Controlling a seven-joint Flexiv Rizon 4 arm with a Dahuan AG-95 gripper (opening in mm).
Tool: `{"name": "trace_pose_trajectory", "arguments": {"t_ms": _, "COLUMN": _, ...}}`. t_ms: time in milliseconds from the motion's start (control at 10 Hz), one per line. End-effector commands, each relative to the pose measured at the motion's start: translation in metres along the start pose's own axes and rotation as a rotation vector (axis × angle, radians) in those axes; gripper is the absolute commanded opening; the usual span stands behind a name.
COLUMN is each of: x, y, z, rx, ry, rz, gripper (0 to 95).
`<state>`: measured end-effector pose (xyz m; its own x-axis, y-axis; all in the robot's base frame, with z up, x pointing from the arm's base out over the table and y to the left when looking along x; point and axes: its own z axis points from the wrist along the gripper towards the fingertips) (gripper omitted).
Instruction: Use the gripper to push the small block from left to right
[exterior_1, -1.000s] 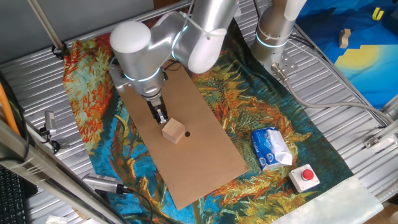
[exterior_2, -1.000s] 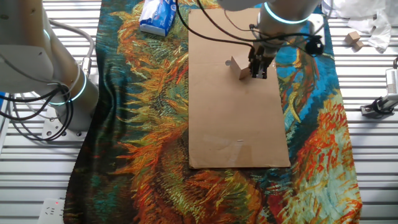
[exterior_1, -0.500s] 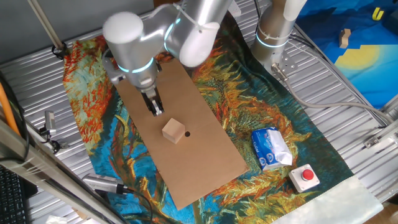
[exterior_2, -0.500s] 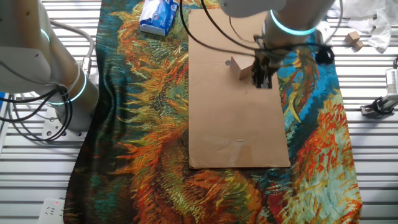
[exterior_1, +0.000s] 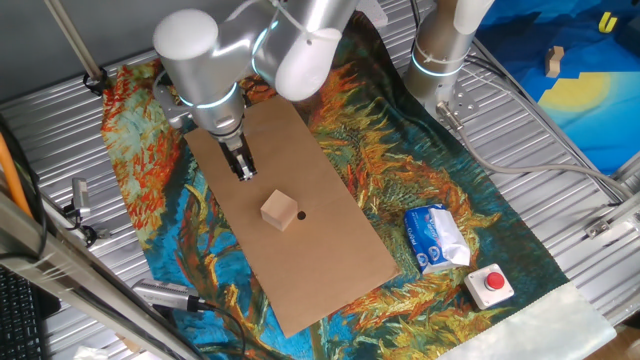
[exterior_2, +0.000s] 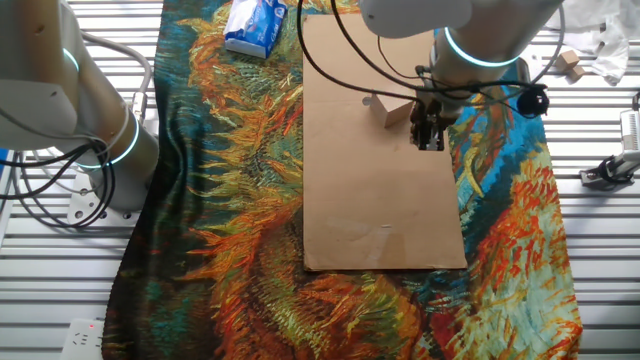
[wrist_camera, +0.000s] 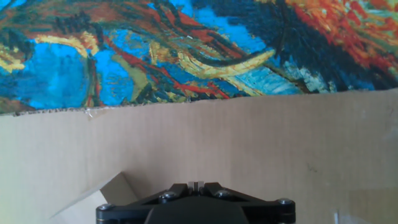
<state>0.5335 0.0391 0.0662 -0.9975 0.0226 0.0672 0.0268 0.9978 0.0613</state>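
The small block, a light-tan wooden cube, sits near the middle of the brown board. It also shows in the other fixed view and as a pale corner at the bottom left of the hand view. My gripper hangs above the board to the upper left of the block, apart from it, its narrow black fingers pressed together and empty. In the other fixed view the gripper stands just right of the block. In the hand view the gripper shows its tips meeting.
The board lies on a colourful painted cloth. A blue-white packet and a red-button box lie at the right. A second upright arm stands at the back. A small wooden piece lies far off on blue.
My gripper has drawn back from the block, up and to the left, leaving a gap. The block has stayed where it was.
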Motion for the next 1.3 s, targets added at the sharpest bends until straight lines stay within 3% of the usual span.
{"name": "trace_pose_trajectory", "arguments": {"t_ms": 100, "x": 0.0016, "y": -0.0004, "z": -0.0018, "rx": 0.002, "ry": 0.001, "rz": 0.004, "gripper": 0.0}}
{"name": "trace_pose_trajectory", "arguments": {"t_ms": 1300, "x": 0.0019, "y": -0.0002, "z": -0.0017, "rx": -0.006, "ry": -0.01, "rz": 0.046, "gripper": 0.0}}
